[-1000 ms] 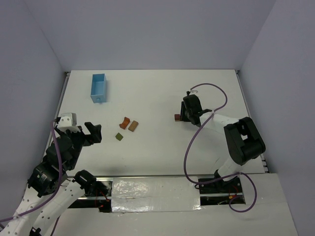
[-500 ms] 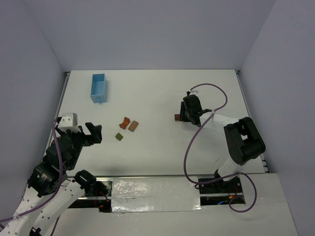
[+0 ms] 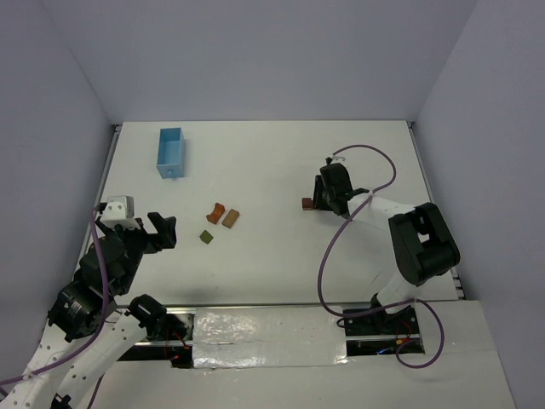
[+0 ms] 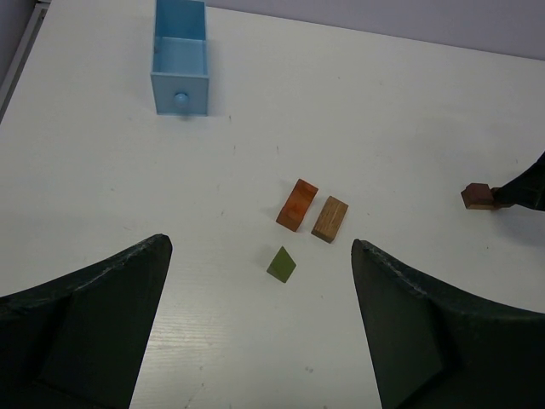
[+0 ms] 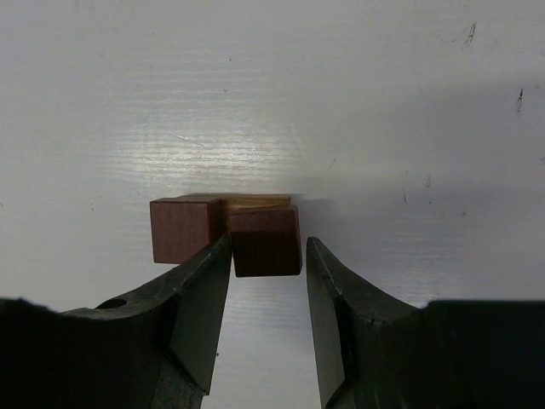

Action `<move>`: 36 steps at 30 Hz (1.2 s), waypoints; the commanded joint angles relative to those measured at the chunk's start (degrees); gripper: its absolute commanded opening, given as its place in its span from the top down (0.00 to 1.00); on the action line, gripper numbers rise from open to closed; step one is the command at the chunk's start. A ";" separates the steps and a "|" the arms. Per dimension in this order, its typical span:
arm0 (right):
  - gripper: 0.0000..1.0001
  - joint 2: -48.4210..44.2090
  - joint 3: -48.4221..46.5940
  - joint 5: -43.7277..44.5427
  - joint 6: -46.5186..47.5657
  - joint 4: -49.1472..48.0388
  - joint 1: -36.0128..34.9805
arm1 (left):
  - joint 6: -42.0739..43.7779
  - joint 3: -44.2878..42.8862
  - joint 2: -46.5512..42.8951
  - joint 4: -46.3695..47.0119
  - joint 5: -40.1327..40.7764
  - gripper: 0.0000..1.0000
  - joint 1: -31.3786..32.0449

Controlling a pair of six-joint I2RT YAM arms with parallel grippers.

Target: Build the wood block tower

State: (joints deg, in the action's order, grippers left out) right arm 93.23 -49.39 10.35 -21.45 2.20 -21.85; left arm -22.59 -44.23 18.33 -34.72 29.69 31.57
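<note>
My right jaws stand part open astride the cube [image 4: 478,196], unclamped, at the right of the bench [image 3: 281,162], while my left jaws hang wide and empty facing the arch [image 4: 296,204], rectangle [image 4: 329,219] and green piece [image 4: 281,264], ready for pickup.

Matt wood on a matt white table [image 5: 383,102]
Dark brown cube [image 5: 266,243]: fine bare grain; tan-brown rectangle [image 4: 329,219]: streaked grain; light blue box [image 4: 180,51]: smooth; fingers [image 5: 358,341] of the right end effector [image 5: 268,254]: dull black plastic.

Orange arch [image 4: 296,204] beside tan rectangle [image 4: 329,219], green piece [image 4: 281,264] near, brown cube [image 4: 478,196] apart.
</note>
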 commanded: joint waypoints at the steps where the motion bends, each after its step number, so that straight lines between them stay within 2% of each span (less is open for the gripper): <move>1: 0.52 -1.91 -0.45 -1.65 -1.05 -0.44 1.10 | 0.97 0.11 0.57 2.73 -0.51 0.01 -0.11; 14: 0.52 -2.18 -0.27 -5.69 -2.37 -1.84 2.07 | 1.06 0.11 0.83 2.82 -0.95 0.01 -0.11; 33: 0.52 -3.05 -1.33 -5.51 -0.17 -0.44 2.16 | 1.41 0.11 1.45 3.08 -1.74 0.01 -0.11; 35: 0.43 -3.32 -1.33 -6.39 0.01 -0.35 2.25 | 1.32 0.11 1.62 3.08 -1.74 0.00 -0.02; 36: 0.30 -3.75 -1.24 -6.83 0.27 -0.44 2.25 | 1.32 0.11 1.62 3.08 -1.92 0.01 -0.02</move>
State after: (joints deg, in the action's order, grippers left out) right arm 92.79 -49.12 4.73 -22.50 2.22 -20.01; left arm -22.44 -44.23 19.49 -34.65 28.21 31.57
